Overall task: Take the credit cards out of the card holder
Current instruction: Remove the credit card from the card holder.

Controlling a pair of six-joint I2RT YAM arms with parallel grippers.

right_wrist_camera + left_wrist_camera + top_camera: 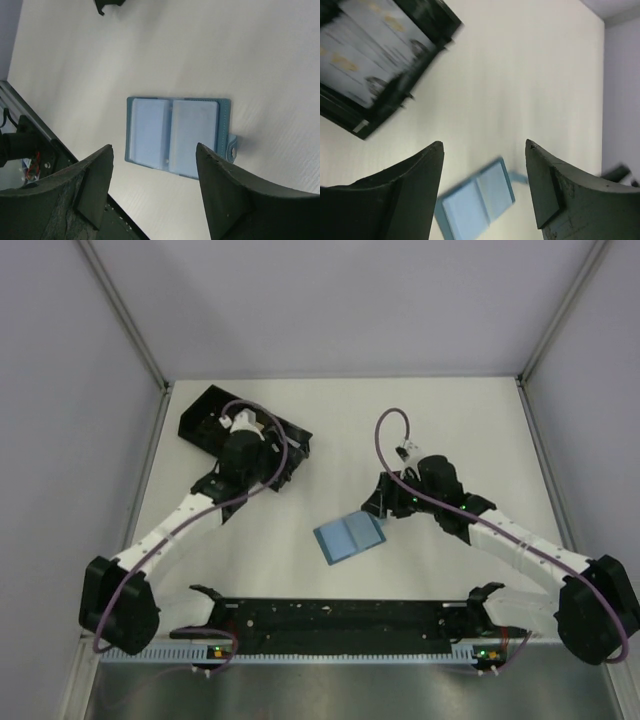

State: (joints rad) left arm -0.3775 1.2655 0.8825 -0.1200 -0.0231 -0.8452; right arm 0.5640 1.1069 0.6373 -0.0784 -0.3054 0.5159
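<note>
Lying open and flat near the centre of the table (450, 420), the card holder (349, 538) is showing two pale blue panels. The right gripper (153, 147) is hovering just beyond it, fingers spread and empty. The left gripper (484, 144) is hanging spread and empty by the black tray (205, 410), far left.

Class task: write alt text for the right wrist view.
An open blue card holder lies flat on a white table, two pale panels facing up, a small tab on its right edge. The right gripper hovers above it, jaws open and empty.
</note>
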